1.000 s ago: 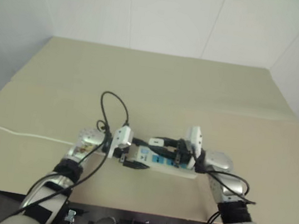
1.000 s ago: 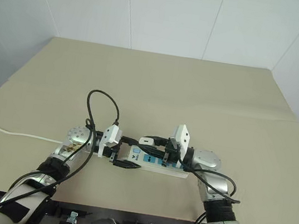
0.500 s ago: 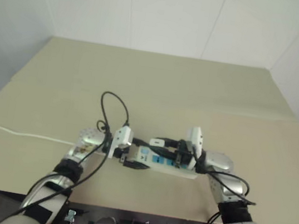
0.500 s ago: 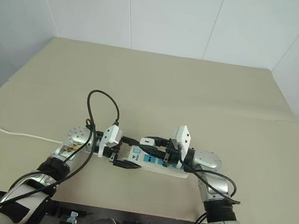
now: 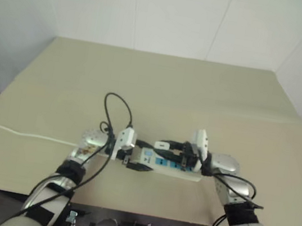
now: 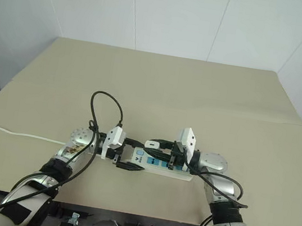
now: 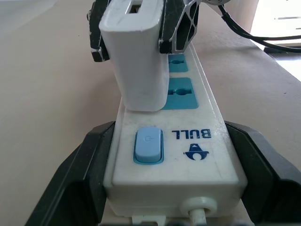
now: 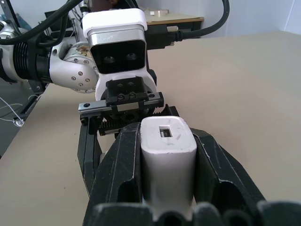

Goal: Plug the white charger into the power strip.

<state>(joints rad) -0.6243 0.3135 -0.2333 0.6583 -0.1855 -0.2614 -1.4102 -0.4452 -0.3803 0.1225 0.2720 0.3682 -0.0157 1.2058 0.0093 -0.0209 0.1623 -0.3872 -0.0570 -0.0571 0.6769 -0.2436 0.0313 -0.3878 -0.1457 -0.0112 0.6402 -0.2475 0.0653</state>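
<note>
The power strip (image 5: 172, 166) lies on the tan table (image 5: 199, 97) near its front edge, with blue sockets and a blue switch (image 7: 148, 145). My left gripper (image 7: 174, 176) is shut on the strip's switch end, one black finger (image 7: 77, 181) on each long side. The white charger (image 7: 138, 61) is held upright just above the strip near the socket next to the switch. Its base is still above the strip's face and its prongs are hidden. My right gripper (image 8: 167, 141) is shut on the charger (image 8: 167, 165), gripping both its sides from the right.
A thin white cord (image 5: 23, 133) runs from the strip's switch end to the table's left edge. A black cable loop (image 5: 118, 105) rises from the left wrist. The tabletop stretches back to a white wall (image 5: 171, 14).
</note>
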